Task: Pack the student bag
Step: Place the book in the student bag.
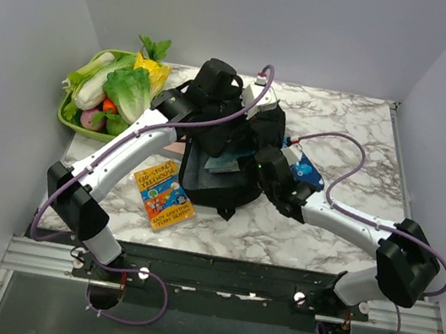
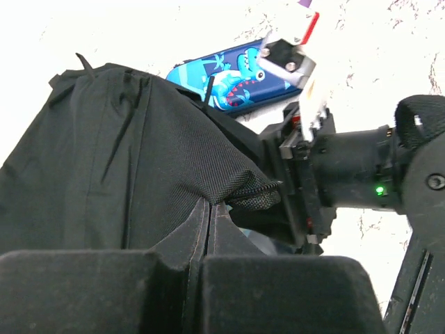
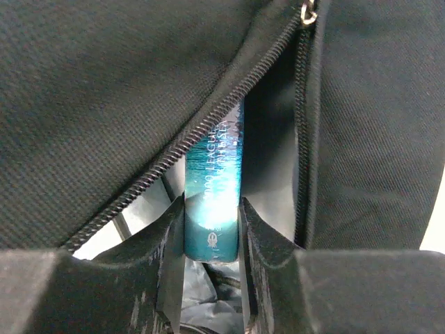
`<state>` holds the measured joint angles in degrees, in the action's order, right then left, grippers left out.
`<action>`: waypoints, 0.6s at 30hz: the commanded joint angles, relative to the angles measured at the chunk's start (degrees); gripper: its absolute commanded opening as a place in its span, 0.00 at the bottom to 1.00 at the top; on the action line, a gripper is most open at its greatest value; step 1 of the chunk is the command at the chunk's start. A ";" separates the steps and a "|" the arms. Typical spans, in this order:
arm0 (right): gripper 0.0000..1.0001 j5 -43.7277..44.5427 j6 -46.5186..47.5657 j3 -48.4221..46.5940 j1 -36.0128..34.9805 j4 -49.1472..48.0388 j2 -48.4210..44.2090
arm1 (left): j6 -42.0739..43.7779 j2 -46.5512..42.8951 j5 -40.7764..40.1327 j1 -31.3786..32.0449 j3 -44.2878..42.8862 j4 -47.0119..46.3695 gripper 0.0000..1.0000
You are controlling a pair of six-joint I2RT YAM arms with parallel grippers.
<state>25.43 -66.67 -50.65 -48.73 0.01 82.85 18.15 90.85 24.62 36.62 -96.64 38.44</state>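
Step in hand: loading teal book (image 3: 214, 167) into student bag (image 1: 207, 183), which lies mid-table. Left gripper (image 2: 203, 240) clamped tight on bag's fabric beside mouth, lifting flap so zip (image 3: 208, 118) gapes. Right gripper (image 3: 212, 216) at bag's mouth, jaws part-closed, pinching teal book on both faces. Dinosaur-print case (image 2: 236, 73) just right of bag; yellow paperback (image 1: 163, 196) at bag's near-left side. Next move likely calls for pushing book deeper past zip with flap held up, letting go once inside; corner may snag zip teeth
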 commanded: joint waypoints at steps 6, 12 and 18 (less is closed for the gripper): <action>0.63 -0.47 4.55 -10.75 0.48 2.65 8.81 | 0.83 -4.45 4.03 0.73 1.19 -0.99 0.00; 0.87 2.51 1.28 -12.65 0.39 17.75 5.85 | 2.06 -4.54 2.63 0.64 4.35 -3.01 0.00; 0.95 7.35 6.47 -9.38 0.39 19.93 -4.34 | 2.06 -3.93 1.57 0.64 5.32 -4.51 0.00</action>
<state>27.66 -63.61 -61.06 -48.27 16.95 86.06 19.90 89.12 24.27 36.49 -91.33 36.88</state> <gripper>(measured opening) 0.945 0.010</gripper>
